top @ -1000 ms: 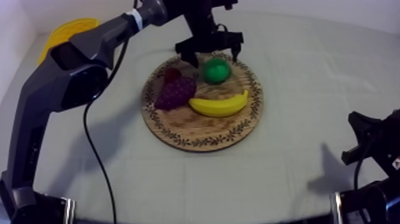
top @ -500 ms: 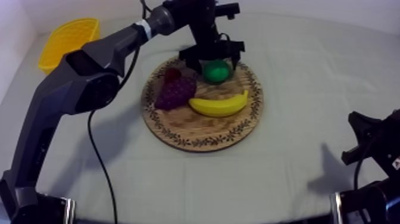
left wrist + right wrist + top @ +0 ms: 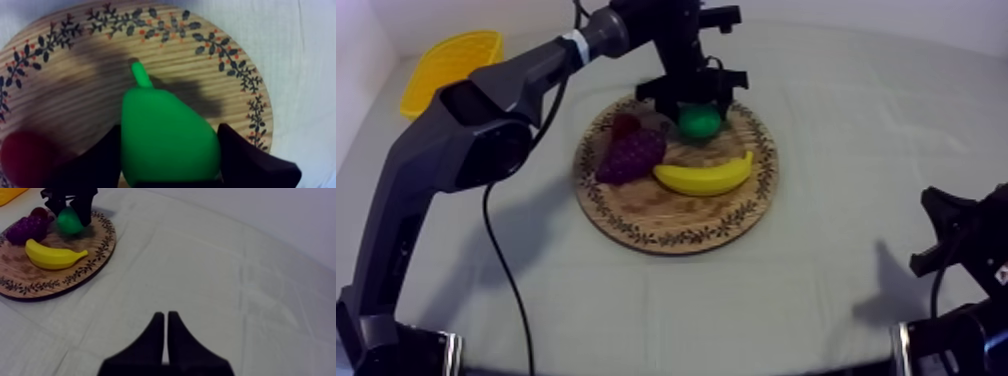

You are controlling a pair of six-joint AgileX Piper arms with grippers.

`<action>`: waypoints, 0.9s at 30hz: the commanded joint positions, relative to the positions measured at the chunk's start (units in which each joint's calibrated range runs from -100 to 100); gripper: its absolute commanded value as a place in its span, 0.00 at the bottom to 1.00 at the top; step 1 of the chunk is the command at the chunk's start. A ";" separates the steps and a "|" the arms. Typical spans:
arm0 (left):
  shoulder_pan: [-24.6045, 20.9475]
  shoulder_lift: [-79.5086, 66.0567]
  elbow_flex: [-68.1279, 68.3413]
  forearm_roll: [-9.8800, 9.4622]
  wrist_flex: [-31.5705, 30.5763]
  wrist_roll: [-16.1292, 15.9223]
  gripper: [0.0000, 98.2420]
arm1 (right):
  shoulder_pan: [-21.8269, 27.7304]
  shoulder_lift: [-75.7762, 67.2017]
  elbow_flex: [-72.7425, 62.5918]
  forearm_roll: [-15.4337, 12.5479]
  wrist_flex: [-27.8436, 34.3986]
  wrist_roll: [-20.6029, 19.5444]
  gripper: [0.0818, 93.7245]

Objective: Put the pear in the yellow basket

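The green pear (image 3: 699, 121) lies on the far part of the round wooden board (image 3: 676, 225), stem pointing away from the wrist camera. My left gripper (image 3: 693, 105) stands over it from above. In the left wrist view its two black fingers (image 3: 102, 157) press against both sides of the pear (image 3: 167, 135), which rests on the board (image 3: 75, 75). The yellow basket (image 3: 448, 62) sits at the far left corner of the table. My right gripper (image 3: 165, 318) is shut on nothing, low over the cloth at the right, and appears in the top view (image 3: 946, 230) near the right edge.
On the board also lie a banana (image 3: 704, 176), a bunch of purple grapes (image 3: 631, 152) and a small red fruit (image 3: 625, 123) just left of the pear. The left arm stretches from the lower left across to the board.
My left gripper came down around the pear, and its fingers moved in from a wide spread to the pear's sides. The right arm has not moved.
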 commanded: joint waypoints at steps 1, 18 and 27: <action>0.13 -2.06 1.92 -0.11 0.02 0.02 0.45 | 0.01 -0.04 -0.05 0.02 0.02 -0.03 0.00; 1.77 -27.19 17.37 -0.94 0.02 -0.57 0.44 | 0.01 -0.04 -0.05 0.02 0.02 -0.03 0.00; 1.05 -36.21 25.05 -1.93 0.02 -0.76 0.44 | 0.01 -0.04 -0.05 0.02 0.02 -0.03 0.00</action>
